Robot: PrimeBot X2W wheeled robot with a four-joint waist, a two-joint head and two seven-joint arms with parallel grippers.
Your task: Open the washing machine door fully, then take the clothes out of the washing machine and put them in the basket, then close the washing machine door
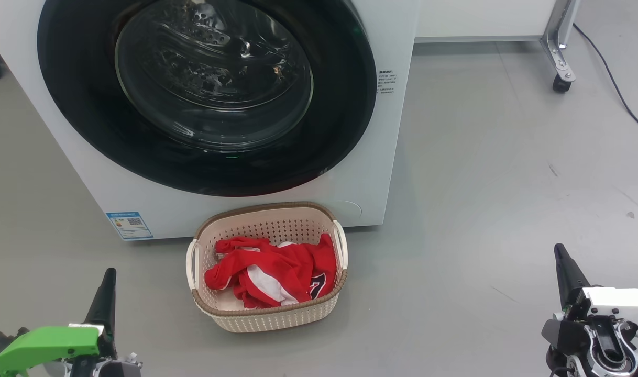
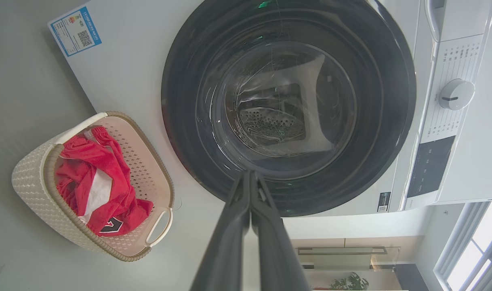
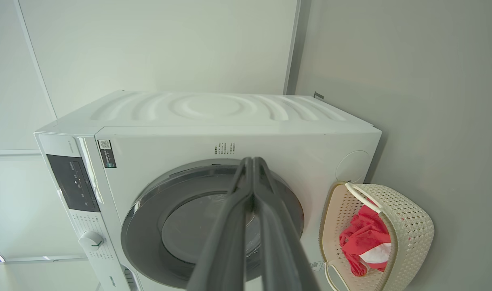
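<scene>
Head view has the left gripper (image 1: 108,280) and the right gripper (image 1: 561,256) low and well apart, each with its two long dark fingers pressed together on nothing; both wrist views show the tips meeting. Ahead of them and between them sits the small cream perforated plastic basket with the brown woven-look rim (image 1: 266,207), with the red garments with white trim (image 1: 277,272) bundled inside it. Just beyond it stands the big white front-loading washing machine (image 1: 387,131), whose large round glossy black door with the clear glass bowl (image 1: 209,89) lies flush against the front. No red shows through the glass, so the task looks all but finished. The main risk is a door that rests shut without latching. The pictures cannot settle that, and such a door could swing out over the basket below it. A forward reach by either arm to press it could also clip the basket's rim or handles and tip the garments onto the grey floor (image 1: 481,183).
</scene>
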